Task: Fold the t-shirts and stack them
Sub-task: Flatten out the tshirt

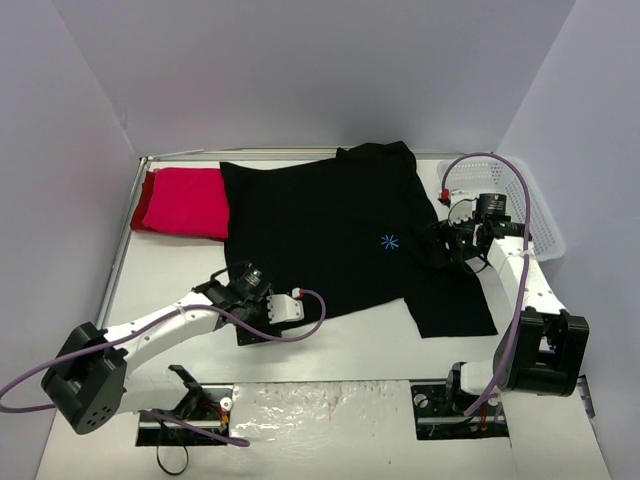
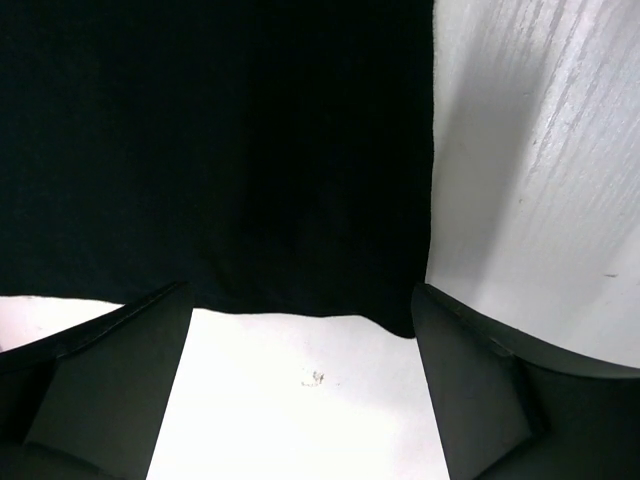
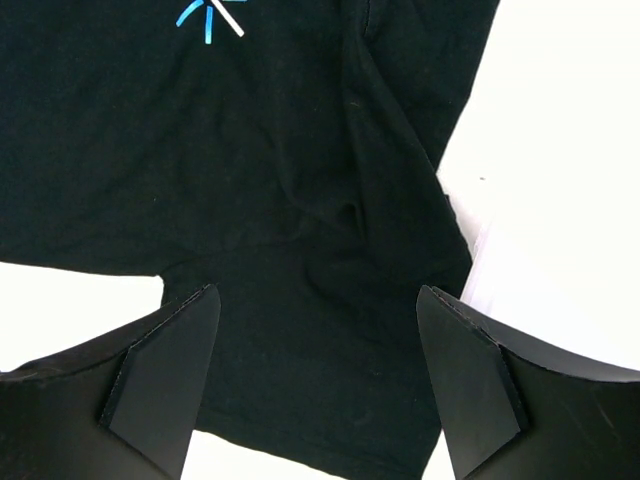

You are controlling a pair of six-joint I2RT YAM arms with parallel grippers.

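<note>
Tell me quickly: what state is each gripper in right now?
Left gripper: open, holding nothing, at the edge of the black t-shirt.
Right gripper: open, holding nothing, above the same shirt.

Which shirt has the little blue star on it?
The big black shirt spread across the middle has it. The red shirt by the left edge is plain.

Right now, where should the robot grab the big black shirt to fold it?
Probably by its corner at the near left, where hem and side edge meet. The black shirt lies flat, and bare table shows on two sides of that corner, so it can be pinched coming in from the near side. The left gripper hangs open right there.
</note>
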